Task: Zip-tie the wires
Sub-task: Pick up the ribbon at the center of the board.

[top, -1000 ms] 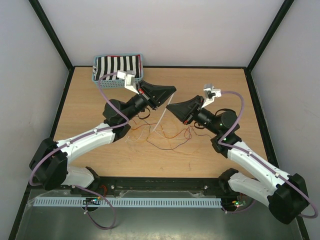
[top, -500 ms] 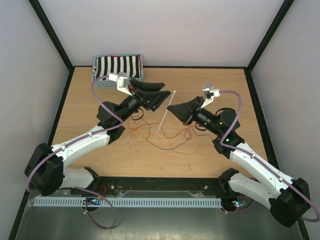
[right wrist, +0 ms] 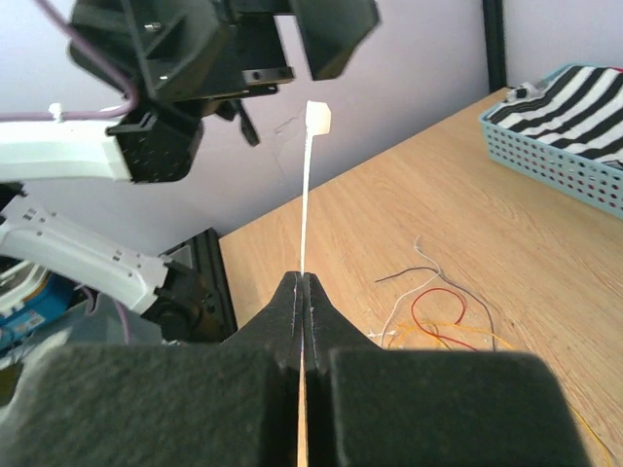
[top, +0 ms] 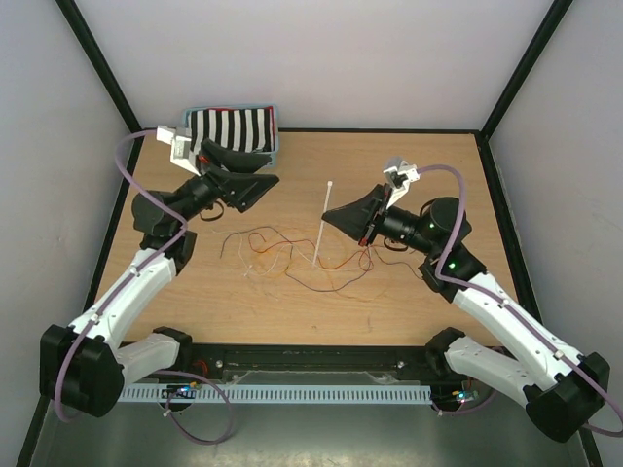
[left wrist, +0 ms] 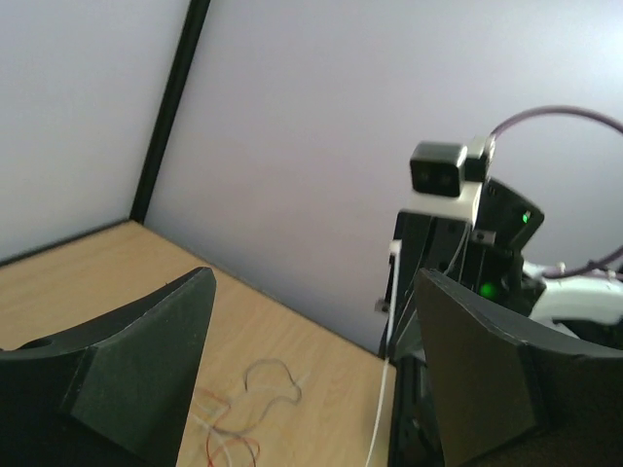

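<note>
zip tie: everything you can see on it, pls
The zip tie is a thin, white, plastic-looking strip with a small square head at its free end. It is straight and unlooped, with nothing threaded through the head. The right gripper is shut on it partway along, and the head end sticks out past the fingertips. From above, its tail end points toward the wires; whether it touches them cannot be told.

Cannot trace the zip tie (right wrist: 305, 195) inside the right pincer (right wrist: 303, 284). Cannot see the whole basket (right wrist: 555, 163), left of it.
</note>
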`<control>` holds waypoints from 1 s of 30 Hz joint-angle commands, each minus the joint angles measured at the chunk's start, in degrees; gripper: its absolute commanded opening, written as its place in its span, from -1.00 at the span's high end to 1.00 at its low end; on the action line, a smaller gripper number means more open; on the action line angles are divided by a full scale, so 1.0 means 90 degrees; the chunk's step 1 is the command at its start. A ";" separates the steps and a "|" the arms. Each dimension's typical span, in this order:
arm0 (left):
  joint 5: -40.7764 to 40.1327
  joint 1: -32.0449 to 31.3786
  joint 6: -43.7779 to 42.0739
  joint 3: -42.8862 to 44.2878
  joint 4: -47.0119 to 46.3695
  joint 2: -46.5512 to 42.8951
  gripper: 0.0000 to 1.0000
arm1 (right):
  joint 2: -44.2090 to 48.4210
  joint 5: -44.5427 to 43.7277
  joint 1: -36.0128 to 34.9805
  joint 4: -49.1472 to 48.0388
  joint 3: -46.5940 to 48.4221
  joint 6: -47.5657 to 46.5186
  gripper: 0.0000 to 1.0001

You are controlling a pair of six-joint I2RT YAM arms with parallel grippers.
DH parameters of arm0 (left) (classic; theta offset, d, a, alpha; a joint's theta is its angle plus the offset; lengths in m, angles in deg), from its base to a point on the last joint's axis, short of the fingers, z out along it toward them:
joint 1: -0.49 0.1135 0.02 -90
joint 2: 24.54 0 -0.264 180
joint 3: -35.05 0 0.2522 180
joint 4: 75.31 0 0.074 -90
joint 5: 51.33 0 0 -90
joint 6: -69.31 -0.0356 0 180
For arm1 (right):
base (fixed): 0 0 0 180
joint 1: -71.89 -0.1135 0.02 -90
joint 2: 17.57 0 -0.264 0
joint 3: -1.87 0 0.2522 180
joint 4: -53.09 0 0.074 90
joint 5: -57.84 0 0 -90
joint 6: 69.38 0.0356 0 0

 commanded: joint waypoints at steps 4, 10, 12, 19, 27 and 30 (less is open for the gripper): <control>0.2084 0.0347 0.0510 0.0017 0.0045 -0.0119 -0.70 | 0.0244 0.1192 -0.0020 0.0319 0.0342 -0.0805 1.00; 0.2583 0.0042 0.0430 0.0119 -0.0030 -0.0041 -0.70 | -0.0017 0.1315 -0.0017 0.0356 0.0454 -0.1173 1.00; 0.2634 -0.0158 0.0391 0.0206 -0.0060 0.0068 -0.70 | -0.0152 0.1358 -0.0020 0.0279 0.0501 -0.1155 1.00; 0.2362 -0.0801 0.0047 0.0373 -0.0158 0.0571 -0.61 | -0.0492 0.1541 -0.0019 -0.0265 0.0441 -0.0799 1.00; 0.1771 -0.0850 0.0033 0.0362 -0.0449 0.1050 -0.10 | -0.0513 0.1707 -0.0018 -0.0642 0.0229 -0.0397 1.00; 0.1749 -0.0909 0.0182 0.0436 -0.0679 0.1217 0.00 | -0.0529 0.1575 -0.0027 -0.0642 0.0139 -0.0384 1.00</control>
